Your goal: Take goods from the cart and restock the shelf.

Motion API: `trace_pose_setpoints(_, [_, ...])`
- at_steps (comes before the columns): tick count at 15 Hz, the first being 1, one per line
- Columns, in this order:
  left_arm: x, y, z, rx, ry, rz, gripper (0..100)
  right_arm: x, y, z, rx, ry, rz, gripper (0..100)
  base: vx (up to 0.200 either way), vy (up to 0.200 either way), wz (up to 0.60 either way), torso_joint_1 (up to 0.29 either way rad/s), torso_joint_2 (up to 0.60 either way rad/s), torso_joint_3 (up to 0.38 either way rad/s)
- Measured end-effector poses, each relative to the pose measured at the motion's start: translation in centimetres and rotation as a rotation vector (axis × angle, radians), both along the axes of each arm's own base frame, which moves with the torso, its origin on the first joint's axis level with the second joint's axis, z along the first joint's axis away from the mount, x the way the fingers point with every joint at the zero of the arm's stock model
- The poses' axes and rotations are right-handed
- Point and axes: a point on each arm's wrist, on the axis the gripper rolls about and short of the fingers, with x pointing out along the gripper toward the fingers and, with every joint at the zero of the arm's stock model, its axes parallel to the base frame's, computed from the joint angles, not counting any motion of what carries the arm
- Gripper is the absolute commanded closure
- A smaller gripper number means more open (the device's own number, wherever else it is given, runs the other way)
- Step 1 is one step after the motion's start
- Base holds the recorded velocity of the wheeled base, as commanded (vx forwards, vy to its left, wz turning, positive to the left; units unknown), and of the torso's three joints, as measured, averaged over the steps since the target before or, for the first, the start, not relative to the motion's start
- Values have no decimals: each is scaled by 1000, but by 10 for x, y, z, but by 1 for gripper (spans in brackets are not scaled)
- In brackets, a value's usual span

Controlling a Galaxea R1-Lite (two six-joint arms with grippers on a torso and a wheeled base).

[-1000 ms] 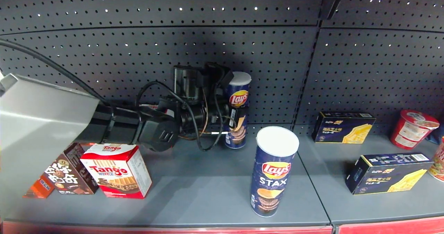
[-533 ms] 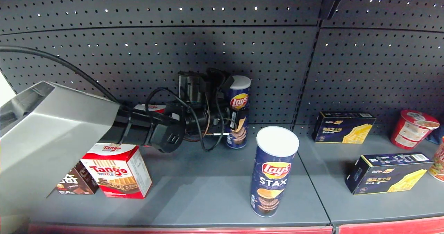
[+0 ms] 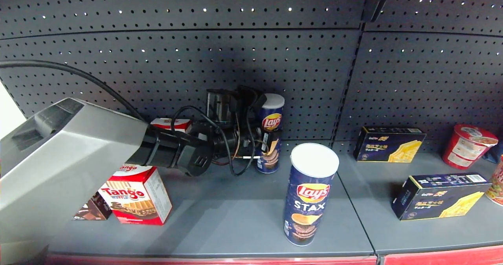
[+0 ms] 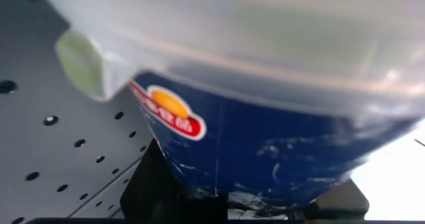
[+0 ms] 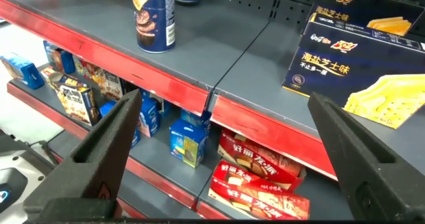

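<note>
My left tool [image 3: 261, 140] is gripping 1 blue chip can [image 3: 272, 117], upright, lid up; right tool [image 5: 224, 99] is hanging open.

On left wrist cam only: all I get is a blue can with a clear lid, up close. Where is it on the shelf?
Observer: In the head view, the left tool grips the dark blue cylindrical chip can upright at the back of the grey metal shelf, close to the dark perforated back panel.
Operator: Neighbours?
Observer: A second dark blue chip can with a white lid stands nearer the front, to the right, well apart.
Operator: Right arm?
Observer: The right tool is open and empty, in front of the shelf.
</note>
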Motion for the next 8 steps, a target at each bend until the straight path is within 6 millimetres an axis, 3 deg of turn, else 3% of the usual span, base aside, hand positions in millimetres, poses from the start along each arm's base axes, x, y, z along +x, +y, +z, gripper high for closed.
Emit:
trace_pose_setpoints(7, [2,-2,-9,9,14,1,100,0,0,0,1,1,-1,0,0,0,0,0,0,0])
trace_pose_setpoints(8, [2,-2,-9,10,13,1,0,0,0,0,1,1,-1,0,0,0,0,0,0,0])
